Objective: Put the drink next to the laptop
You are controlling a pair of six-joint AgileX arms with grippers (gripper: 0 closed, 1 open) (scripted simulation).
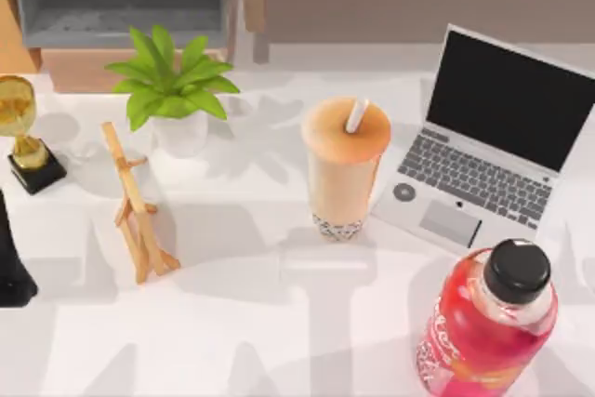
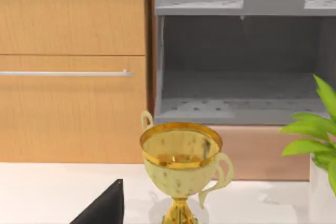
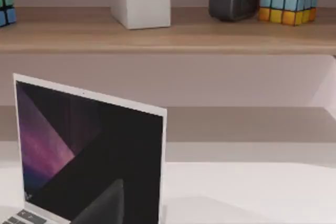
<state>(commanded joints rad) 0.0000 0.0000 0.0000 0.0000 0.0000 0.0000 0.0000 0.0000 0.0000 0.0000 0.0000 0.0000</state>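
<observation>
The drink (image 1: 343,169) stands upright on the surface (image 1: 251,323), just beside the left edge of the open laptop (image 1: 483,151) near its keyboard, but the placement has not begun, with the right arm yet to reach for the drink and grasp it. The long axis of the drink is vertical, lid and white straw (image 1: 356,115) uppermost, the straw leaning slightly toward the laptop. Neither hand is on the drink; a dark part of the left arm (image 1: 11,267) sits at the surface's left edge, and whether either hand's fingers are apart or together cannot be told.
</observation>
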